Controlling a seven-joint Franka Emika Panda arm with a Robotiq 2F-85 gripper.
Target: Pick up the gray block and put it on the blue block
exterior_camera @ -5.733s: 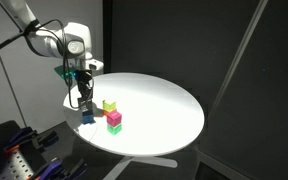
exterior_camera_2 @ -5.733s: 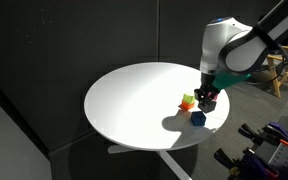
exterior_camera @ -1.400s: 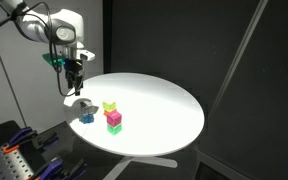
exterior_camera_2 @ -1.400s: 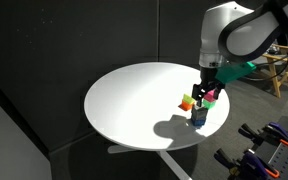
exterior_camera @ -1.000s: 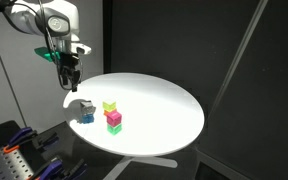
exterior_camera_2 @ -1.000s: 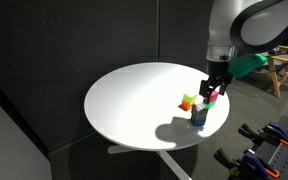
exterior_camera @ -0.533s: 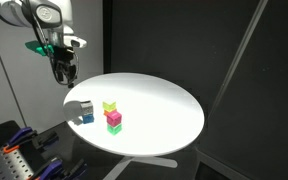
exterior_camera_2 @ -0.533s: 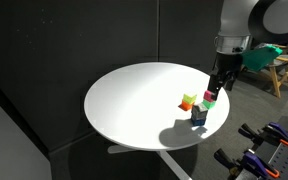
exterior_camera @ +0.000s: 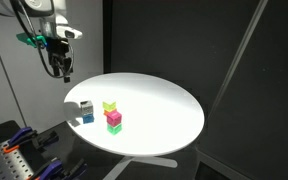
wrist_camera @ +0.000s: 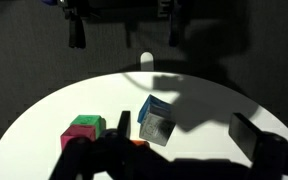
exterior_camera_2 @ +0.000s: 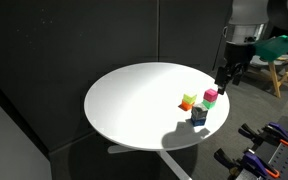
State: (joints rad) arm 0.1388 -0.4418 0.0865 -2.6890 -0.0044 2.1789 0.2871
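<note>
The gray block [exterior_camera: 85, 105] sits on top of the blue block [exterior_camera: 86, 117] near the edge of the round white table [exterior_camera: 154, 100]; the stack also shows with the gray block [exterior_camera_2: 199, 109] over the blue block [exterior_camera_2: 198, 120]. In the wrist view the gray block [wrist_camera: 157, 129] covers most of the blue block [wrist_camera: 147, 106]. My gripper [exterior_camera: 60, 70] hangs open and empty, high above and off to the side of the stack, beyond the table's rim. Its dark fingers [wrist_camera: 250, 133] frame the stack from afar.
A yellow-green cube [exterior_camera: 109, 105] and a pink-and-green pair [exterior_camera: 114, 120] stand close beside the stack. In the wrist view a green cube [wrist_camera: 84, 124] lies to the left. Tool clutter [exterior_camera: 19, 155] sits below the table edge.
The open gripper has risen and drawn away from the stacked blocks toward the table's edge. The gray block stays put on the blue one.
</note>
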